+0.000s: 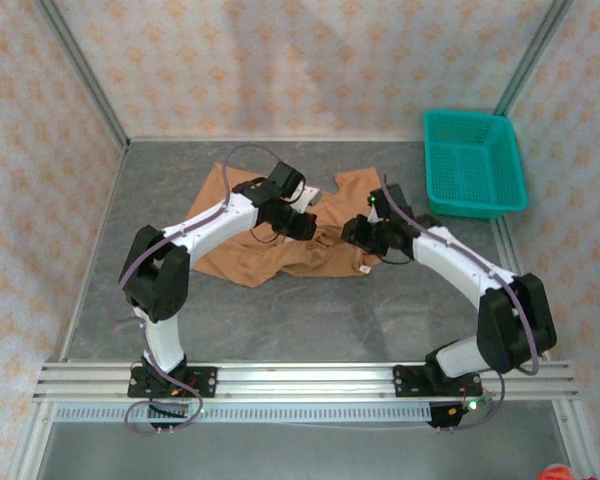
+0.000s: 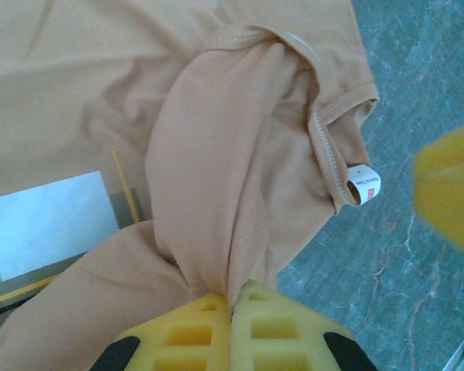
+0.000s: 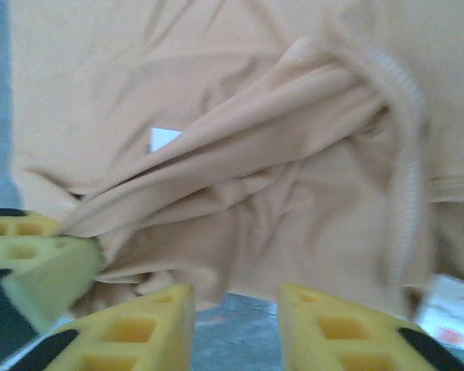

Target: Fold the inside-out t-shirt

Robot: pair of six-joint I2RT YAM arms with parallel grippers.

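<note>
Yellow foam fingers of the left gripper [image 2: 232, 305] are pinched together on a raised fold of the inside-out t-shirt [image 1: 230, 255] — the right gripper [image 3: 236, 309] is held apart, empty, at the cloth's edge. The shirt is bunched on the grey table [image 1: 280, 320], long axis left to right, white label [image 2: 363, 182] at the right end.

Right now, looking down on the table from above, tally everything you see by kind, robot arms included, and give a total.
Tan soft cloth short-sleeved t-shirt: 1
Teal plastic mesh basket: 1
White-and-black robot arms, left arm and right arm: 2
Total: 4
</note>
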